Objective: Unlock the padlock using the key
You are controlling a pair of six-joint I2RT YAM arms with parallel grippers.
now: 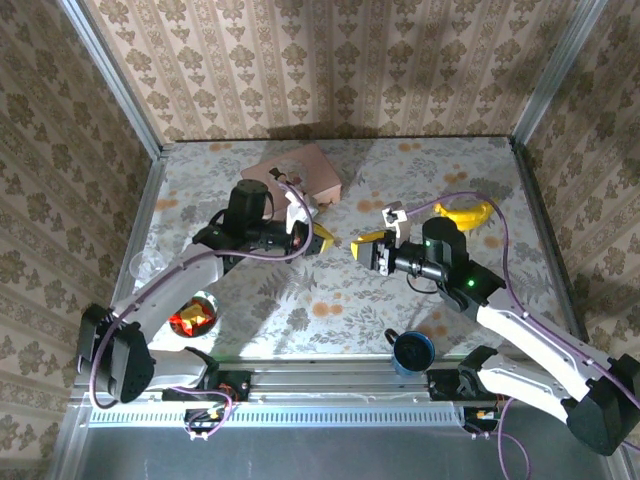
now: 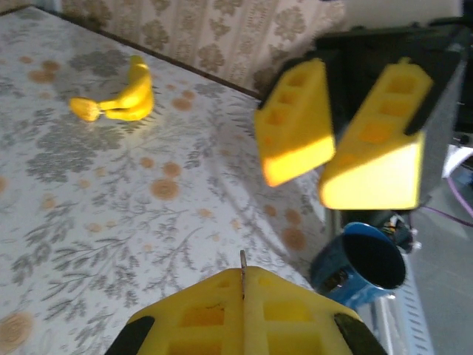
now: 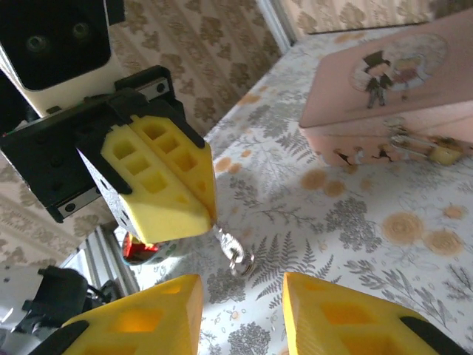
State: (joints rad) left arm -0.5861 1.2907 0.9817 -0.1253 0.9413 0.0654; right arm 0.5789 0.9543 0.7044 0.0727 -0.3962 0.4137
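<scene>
The padlock (image 3: pixel 437 152) sits against the side wall of the box (image 3: pixel 384 81), its silvery shackle beside the brass body. I cannot tell whether it hangs from the box or just lies on the table (image 1: pixel 330 300) there. It is beyond my left gripper (image 3: pixel 196 214), on the far side of it and well apart from both of my tools.

The key (image 3: pixel 230 248) is in that left gripper. The yellow fingers are pressed together on it, and its small metal end with a ring sticks out past the fingertips. From the left wrist I see the same thin metal tip (image 2: pixel 242 260) rising from the seam of my clenched fingers (image 2: pixel 288 318).

My right gripper (image 3: pixel 240 288) faces the left one, tip to tip and close. Its fingers are spread with nothing between them. The key's end hangs just before that gap, touching neither finger.

From above, the left gripper (image 1: pixel 322 240) and right gripper (image 1: pixel 362 248) meet over mid-table. The box (image 1: pixel 298 172) lies behind the left one, a banana (image 1: pixel 465 212) behind the right, and a blue mug (image 1: pixel 412 350) at the near edge by the right arm's base.
</scene>
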